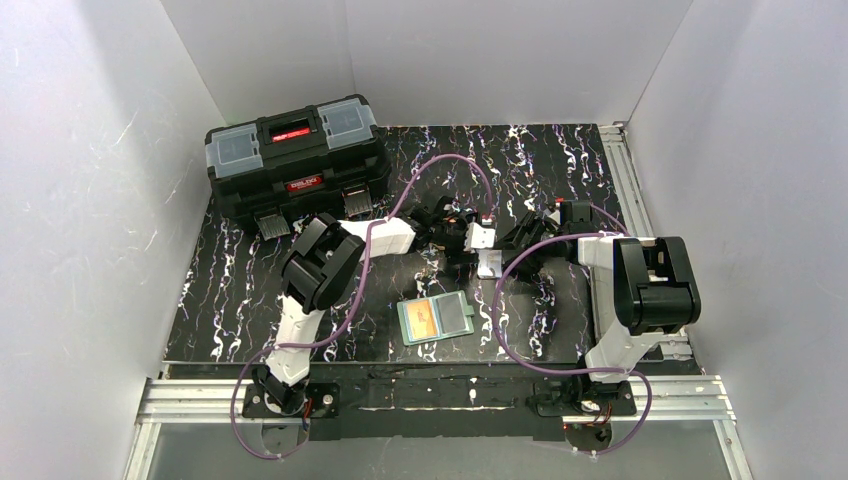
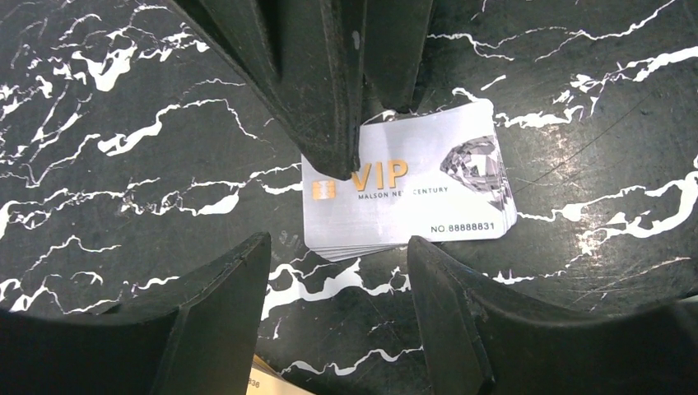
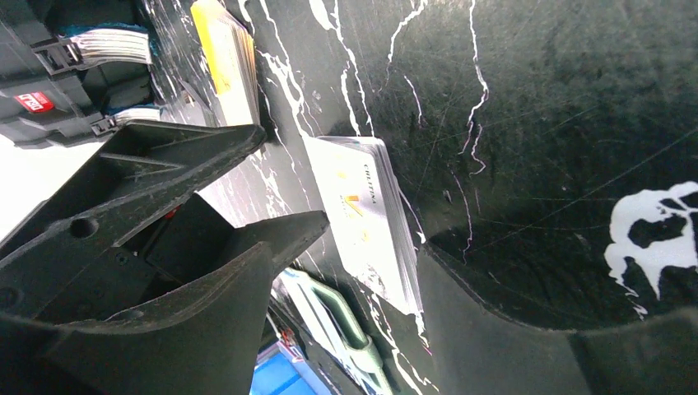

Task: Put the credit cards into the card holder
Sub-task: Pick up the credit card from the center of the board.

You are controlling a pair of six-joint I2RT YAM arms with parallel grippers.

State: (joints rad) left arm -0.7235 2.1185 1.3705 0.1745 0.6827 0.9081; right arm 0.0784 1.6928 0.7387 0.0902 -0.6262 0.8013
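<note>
A stack of white VIP cards [image 2: 407,193] lies on the black marbled table, small in the top view [image 1: 490,263]. My left gripper [image 2: 337,280] is open and empty, just short of the stack's near edge. My right gripper [image 3: 342,255] is open around the stack [image 3: 366,214], and its right finger [image 3: 494,329] touches the stack's edge. One of its fingers [image 2: 329,90] overlaps the stack's corner in the left wrist view. The mint-green card holder [image 1: 435,318] lies open nearer the arm bases, with an orange patch on its left half. An orange-yellow card [image 3: 222,58] lies beyond the white stack.
A big black toolbox [image 1: 295,160] stands at the back left. Purple cables loop over the table around both arms. White walls enclose the table on three sides. The card holder also shows edge-on in the right wrist view [image 3: 337,321].
</note>
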